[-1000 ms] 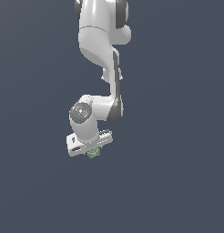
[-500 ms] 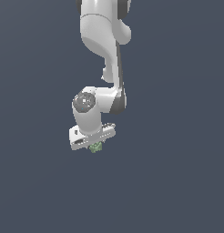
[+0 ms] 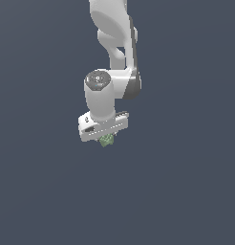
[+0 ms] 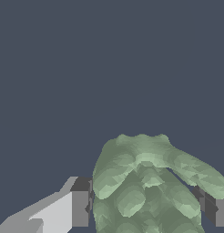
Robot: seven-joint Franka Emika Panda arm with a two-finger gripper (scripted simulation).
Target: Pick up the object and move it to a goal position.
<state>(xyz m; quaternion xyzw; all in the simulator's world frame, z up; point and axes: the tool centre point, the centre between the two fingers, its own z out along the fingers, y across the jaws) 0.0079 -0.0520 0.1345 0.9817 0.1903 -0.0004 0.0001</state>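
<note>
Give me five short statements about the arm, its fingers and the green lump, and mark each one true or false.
1. The object sits between the fingers of the gripper. True.
2. The object is bright red and smooth. False: it is mottled pale green and lumpy.
3. The gripper hangs open with nothing in it. False: it is shut on the object, with a finger on either side in the wrist view.
4. The object is much smaller than the white arm that carries it. True.
5. In the exterior view the object lies far from the gripper, at the picture's edge. False: it is directly under the gripper, near the picture's middle.
</note>
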